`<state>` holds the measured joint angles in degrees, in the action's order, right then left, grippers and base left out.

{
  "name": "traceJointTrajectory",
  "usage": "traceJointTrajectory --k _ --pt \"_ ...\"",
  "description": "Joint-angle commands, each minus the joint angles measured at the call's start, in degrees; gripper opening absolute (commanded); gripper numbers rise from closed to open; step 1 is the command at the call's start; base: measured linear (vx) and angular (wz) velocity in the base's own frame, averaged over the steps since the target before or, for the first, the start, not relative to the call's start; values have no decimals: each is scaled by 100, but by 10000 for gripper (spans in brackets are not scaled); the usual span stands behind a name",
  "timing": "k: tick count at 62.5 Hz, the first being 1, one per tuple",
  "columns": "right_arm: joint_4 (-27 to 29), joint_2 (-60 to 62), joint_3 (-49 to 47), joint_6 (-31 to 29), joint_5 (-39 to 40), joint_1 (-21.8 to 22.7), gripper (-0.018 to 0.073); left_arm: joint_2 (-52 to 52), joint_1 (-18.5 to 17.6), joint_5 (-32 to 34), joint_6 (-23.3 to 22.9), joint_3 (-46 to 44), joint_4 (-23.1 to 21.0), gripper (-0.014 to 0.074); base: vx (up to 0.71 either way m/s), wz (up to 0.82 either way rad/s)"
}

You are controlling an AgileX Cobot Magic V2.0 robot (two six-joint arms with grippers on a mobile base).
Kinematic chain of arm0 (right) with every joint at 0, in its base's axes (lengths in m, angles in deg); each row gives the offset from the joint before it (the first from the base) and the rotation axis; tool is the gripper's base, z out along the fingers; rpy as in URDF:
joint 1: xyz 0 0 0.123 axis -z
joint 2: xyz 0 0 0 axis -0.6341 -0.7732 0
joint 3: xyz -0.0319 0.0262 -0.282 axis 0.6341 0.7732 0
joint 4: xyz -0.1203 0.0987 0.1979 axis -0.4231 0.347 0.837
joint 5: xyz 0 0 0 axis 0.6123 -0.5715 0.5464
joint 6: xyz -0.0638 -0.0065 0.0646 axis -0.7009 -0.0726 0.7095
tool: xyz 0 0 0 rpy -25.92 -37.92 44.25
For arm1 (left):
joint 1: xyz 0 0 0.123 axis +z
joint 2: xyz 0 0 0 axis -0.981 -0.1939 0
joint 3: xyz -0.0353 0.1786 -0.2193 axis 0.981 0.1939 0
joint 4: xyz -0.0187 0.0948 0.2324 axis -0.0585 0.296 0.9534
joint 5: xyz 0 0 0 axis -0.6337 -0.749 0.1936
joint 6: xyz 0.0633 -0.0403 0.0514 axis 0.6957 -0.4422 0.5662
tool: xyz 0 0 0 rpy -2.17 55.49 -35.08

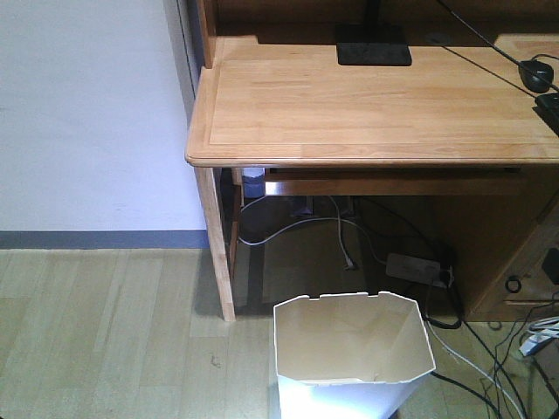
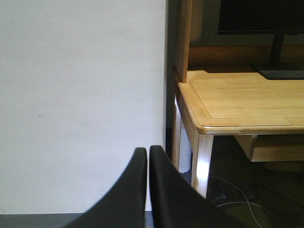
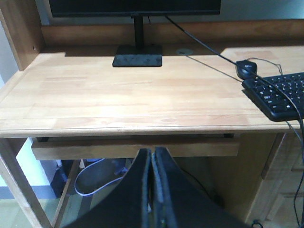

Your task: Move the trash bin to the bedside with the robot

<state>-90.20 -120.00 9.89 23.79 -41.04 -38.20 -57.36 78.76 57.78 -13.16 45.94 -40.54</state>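
In the left wrist view, the left jaws fill the bottom edge. They are closed, two black fingers pressed together with only a thin seam between them. The right jaws look the same in the right wrist view: shut tight, tips meeting low in the middle of the frame. Neither pair touches anything.

In the front view, the trash bin [image 1: 349, 345] is the nearest thing. It stands upright on the pale wooden floor [image 1: 105, 332] at the bottom edge, a little right of centre. Its white chamfered rim opens upward onto a cream inside, and its base is cut off by the frame. The bin sits in front of the counter [image 1: 367, 105], near the front left leg [image 1: 217, 244] but not touching it, and well apart from both pairs of jaws.

Behind the bin, in the shadow under the counter, a white cable [image 1: 288, 229] loops across the floor. A power strip [image 1: 413, 266] lies among dark cords to the right. A small pale object hangs just under the counter's edge by the leg, but it is too dim to name with confidence.

On the counter's light wooden top, a black keyboard [image 3: 280, 95] lies at the right edge with a mouse [image 3: 246, 69] just beyond it. Further back, the flat black base of the monitor stand [image 3: 137, 61] rests near the rear, with the dark monitor [image 3: 133, 7] above. Left of the counter, a white wall [image 1: 87, 113] runs down to a grey baseboard [image 1: 96, 238].
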Motion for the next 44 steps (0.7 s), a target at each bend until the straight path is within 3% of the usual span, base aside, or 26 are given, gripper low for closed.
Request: traceJointTrajectory --k 1,12,30,44 --pt "-86 -69 -201 -37 484 -7 42 81 -13 449 -32 108 -47 -6 0 0" --pt "-144 -69 -201 -42 504 -7 169 81 -13 449 -32 108 -47 -6 0 0" --pt "-144 -69 -201 -42 515 -7 463 81 -13 449 -32 108 -47 -6 0 0" --pt "-82 -69 -201 27 542 -7 522 81 -13 449 -32 108 -47 -6 0 0"
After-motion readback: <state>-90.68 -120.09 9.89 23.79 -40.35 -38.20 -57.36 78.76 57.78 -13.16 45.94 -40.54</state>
